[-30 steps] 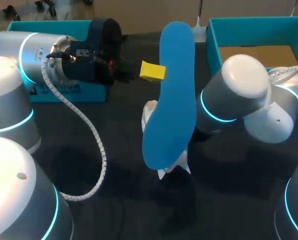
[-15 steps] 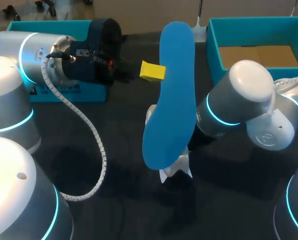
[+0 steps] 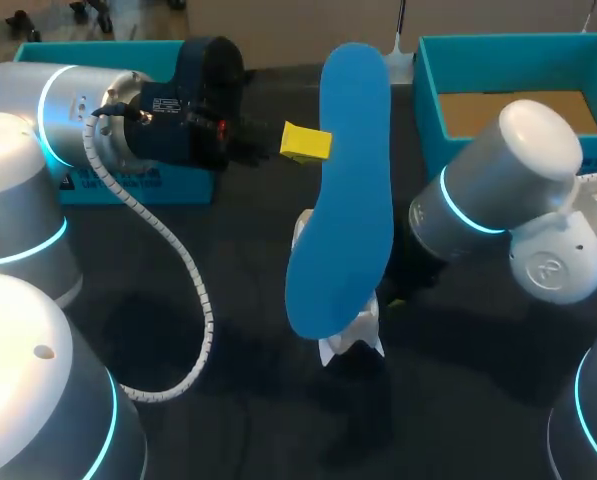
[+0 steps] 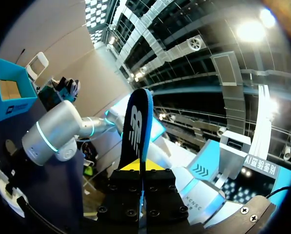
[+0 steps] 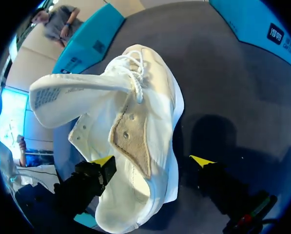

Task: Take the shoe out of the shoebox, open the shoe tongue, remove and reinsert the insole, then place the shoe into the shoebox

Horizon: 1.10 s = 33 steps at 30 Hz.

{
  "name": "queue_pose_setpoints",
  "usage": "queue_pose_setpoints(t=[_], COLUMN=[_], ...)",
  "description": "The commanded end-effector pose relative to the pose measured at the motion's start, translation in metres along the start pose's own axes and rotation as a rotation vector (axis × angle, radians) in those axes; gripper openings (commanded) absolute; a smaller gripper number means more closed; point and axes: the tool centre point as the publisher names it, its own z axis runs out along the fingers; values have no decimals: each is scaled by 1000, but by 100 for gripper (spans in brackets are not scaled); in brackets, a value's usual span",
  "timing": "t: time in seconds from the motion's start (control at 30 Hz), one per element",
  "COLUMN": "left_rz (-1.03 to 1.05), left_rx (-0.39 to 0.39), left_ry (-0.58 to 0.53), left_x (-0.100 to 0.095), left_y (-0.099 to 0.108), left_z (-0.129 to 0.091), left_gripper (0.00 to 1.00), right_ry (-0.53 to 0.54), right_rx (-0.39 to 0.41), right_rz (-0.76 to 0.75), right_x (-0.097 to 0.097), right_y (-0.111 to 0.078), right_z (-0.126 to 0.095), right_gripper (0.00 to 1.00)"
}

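Note:
My left gripper holds the blue insole high above the table, its length running away from me. In the left wrist view the gripper is shut on the insole, which shows edge-on and upright. The white shoe lies on the dark table under the insole and is mostly hidden by it in the head view. My right gripper stands open astride the shoe. One finger is next to the shoe's side; the other is clear of it. The tongue is folded out.
The teal shoebox stands at the back right with brown cardboard inside. Its lid lies at the back left, behind my left arm. My right arm hangs low over the table's right half. A white cable loops over the left.
My right gripper has opened and let go of the shoe, but is still astride it. The left arm and the insole have not moved.

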Motion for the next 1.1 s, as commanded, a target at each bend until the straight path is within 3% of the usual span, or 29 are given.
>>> queue_pose_setpoints(t=[0.03,0.4,0.63,0.67,1.0,1.1], left_rz=[1,1,1,1,1,1], left_rx=[2,2,2,2,2,2], left_ry=[1,1,1,1,1,1], left_x=[-1,-1,-1,-1,-1,-1], left_y=[1,1,1,1,1,1], left_z=[0,0,0,0,0,0], left_gripper=[0,0,0,0,0,0], right_ry=[1,153,266,272,272,325], right_rx=[-3,7,-37,-49,-49,-72], right_rz=[0,28,17,-50,-50,4], right_x=[0,4,7,9,9,14], right_y=[-2,0,7,10,10,17], right_z=[0,-54,-77,-82,-82,-94], right_gripper=[100,100,100,100,100,100])
